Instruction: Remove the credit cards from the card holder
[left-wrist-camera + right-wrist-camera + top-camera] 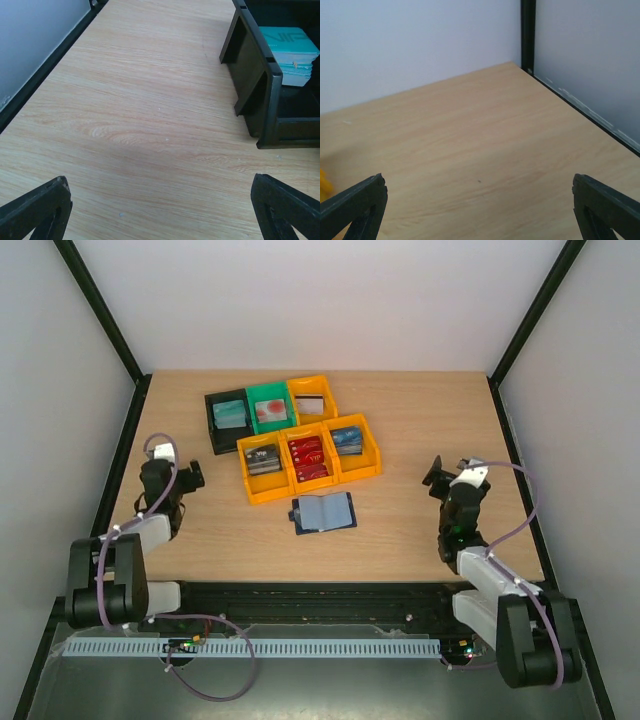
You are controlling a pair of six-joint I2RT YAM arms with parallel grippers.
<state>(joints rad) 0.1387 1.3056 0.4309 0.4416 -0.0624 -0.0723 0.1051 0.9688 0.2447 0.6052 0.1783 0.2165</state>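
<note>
Lying open on the table, the card holder sits between the left gripper and the right gripper, so either can reach it. It looks empty inside, but it is too small to tell. The credit cards fill the bins behind. Both grippers gape wide, holding nothing.

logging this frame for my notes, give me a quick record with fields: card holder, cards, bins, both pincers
card holder: open, inside up, on the table, just in front of the orange bins
cards left in holder: too small to tell
credit cards: stacked in the bins; teal stack in the black bin
left pincer: open, empty, over bare wood left of the black bin
right pincer: open, empty, over bare wood right of the bins
</note>
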